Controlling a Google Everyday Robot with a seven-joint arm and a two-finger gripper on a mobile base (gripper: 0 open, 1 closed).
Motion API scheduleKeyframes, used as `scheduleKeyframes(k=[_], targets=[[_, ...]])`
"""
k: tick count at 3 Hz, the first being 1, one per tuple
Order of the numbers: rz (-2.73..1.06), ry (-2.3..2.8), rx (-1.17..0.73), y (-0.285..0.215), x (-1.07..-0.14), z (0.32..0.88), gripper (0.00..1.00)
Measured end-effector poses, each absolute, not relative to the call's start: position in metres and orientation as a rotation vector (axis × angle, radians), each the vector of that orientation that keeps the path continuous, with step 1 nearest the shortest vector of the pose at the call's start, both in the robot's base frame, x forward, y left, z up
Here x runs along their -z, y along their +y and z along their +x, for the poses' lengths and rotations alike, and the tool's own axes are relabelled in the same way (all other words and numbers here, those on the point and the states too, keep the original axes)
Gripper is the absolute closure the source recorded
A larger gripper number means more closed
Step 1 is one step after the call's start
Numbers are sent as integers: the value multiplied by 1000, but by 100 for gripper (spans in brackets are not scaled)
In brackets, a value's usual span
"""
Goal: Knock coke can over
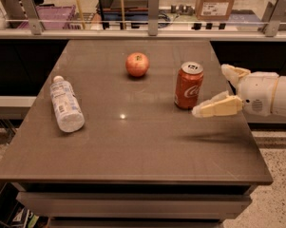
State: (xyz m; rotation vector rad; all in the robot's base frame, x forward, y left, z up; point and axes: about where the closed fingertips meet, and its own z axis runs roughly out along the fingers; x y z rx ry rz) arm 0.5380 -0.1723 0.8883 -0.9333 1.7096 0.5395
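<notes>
The red coke can (188, 85) stands upright on the dark table (133, 141), right of centre. My gripper (212, 92) comes in from the right edge, just right of the can. Its near cream finger (216, 107) points left, with its tip close to the can's lower right side. The far finger (234, 74) lies behind and further right. The fingers are spread apart and hold nothing.
A red apple (137, 64) sits behind and left of the can. A clear plastic water bottle (66, 104) lies on its side near the left edge. A rail with posts (153, 13) runs behind the table; boxes and a crate stand beyond it.
</notes>
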Motion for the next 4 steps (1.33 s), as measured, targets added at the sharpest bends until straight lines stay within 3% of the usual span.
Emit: scheduleKeyframes(k=[4], targets=[[-772, 1697, -604, -145, -879, 573, 0]])
